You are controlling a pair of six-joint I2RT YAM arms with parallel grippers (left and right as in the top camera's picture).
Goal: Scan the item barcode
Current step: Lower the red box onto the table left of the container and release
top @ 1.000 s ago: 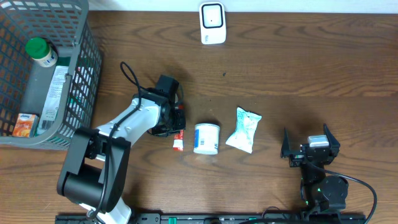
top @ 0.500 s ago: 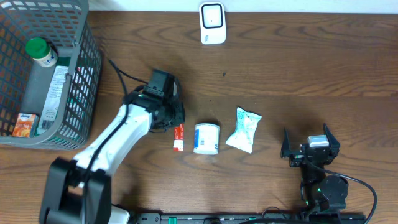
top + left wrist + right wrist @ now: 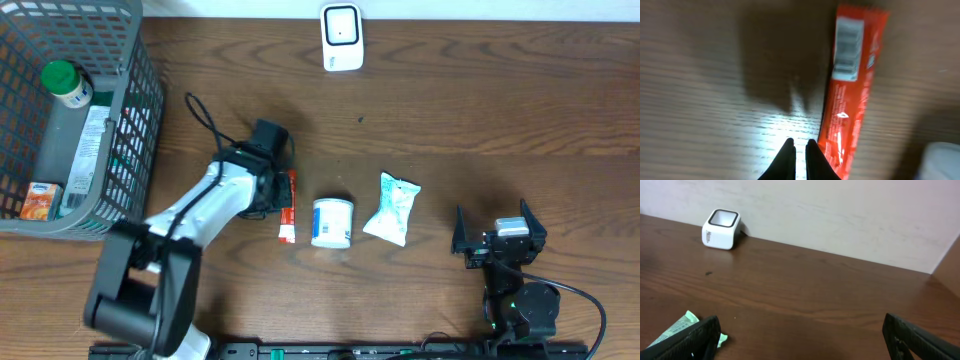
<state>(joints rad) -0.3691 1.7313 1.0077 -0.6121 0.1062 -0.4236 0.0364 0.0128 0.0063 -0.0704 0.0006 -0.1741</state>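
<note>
- Red packet (image 3: 850, 95): the item to scan. It lies flat on the table with its barcode patch (image 3: 846, 50) facing up at one end. I judge it not yet picked up.
- My left gripper (image 3: 800, 157): the fingers are pinched together with nothing visible between them, at the packet's long edge near the end away from the barcode. I cannot tell whether they touch it.
- Progress, as I judge it: only the approach is made. Grasping, lifting and presenting the barcode to the scanner remain.
- Writing: the bars show on the white patch. The white print on the red body is too blurred to read, and no brand is legible.
- White tub (image 3: 332, 222): just beside the packet, on the side away from my left gripper.
- Green-white pouch (image 3: 392, 208): beyond the tub from the packet.
- Scanner (image 3: 341, 37): well apart from the packet, at the far table edge.
- Basket (image 3: 145, 110): well apart from the packet, on my left arm's side.
- My right gripper (image 3: 497, 240): jaws spread wide and empty, well apart from the packet, past the pouch.
</note>
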